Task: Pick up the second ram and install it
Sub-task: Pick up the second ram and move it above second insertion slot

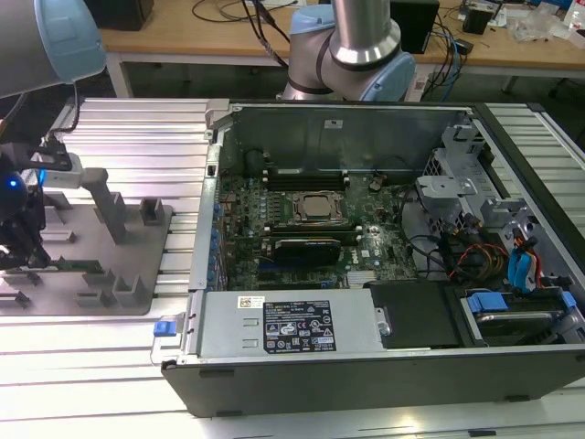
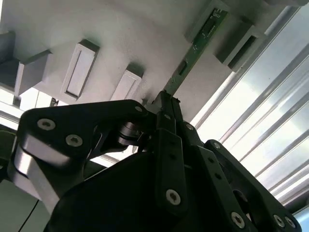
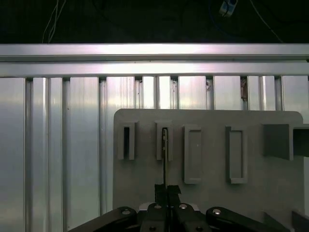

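At the exterior view's left, on the ribbed aluminium desk [image 1: 119,137], a grey fixture plate [image 1: 137,297] with upright blocks. Just above it the gripper [image 1: 32,259], down low at one end of the second ram [image 1: 80,266], a thin green strip lying along the plate. Toward the exterior view's right, well apart from the plate, an open computer case [image 1: 347,128] with the motherboard [image 1: 242,197] bare, and behind it the arm [image 1: 366,37].

In the second wrist view, the gripper [image 2: 166,99] closed on the near end of the second ram [image 2: 195,46]. Black fingers [image 2: 169,140] pressed together around the green board, its far end between grey fixture blocks [image 2: 79,67] near the plate's edge.

In the first wrist view, the gripper [image 3: 166,189] pinched on the second ram [image 3: 164,159], seen edge-on as a thin dark line. Far end inside a slotted block [image 3: 164,140] on the fixture plate [image 3: 212,121], with the desk's ribs beyond
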{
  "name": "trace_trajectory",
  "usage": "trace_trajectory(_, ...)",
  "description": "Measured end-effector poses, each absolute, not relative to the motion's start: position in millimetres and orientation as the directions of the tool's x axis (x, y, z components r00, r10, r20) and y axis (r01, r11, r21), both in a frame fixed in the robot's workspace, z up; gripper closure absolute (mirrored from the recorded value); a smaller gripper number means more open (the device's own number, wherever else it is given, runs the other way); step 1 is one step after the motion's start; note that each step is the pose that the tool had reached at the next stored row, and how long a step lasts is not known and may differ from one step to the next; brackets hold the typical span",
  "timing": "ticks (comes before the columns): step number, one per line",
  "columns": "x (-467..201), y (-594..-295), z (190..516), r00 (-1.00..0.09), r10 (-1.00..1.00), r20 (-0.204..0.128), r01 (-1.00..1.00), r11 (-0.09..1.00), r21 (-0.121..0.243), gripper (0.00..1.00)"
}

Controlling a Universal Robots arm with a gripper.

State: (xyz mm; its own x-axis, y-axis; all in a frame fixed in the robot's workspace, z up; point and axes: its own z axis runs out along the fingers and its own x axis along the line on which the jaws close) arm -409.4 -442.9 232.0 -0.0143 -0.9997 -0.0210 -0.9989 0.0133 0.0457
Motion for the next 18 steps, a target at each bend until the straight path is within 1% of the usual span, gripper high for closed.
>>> trace_trajectory(6,-409,-443,251,-0.014,-1.0,-0.021,-0.999,0.013,0.046,0.91)
trace_trajectory(13,-409,-443,285,-0.014,-1.0,-0.021,-0.999,0.013,0.046,0.91)
trace_trajectory(18,-409,-443,300,-0.014,-1.0,-0.021,-0.999,0.013,0.046,0.91)
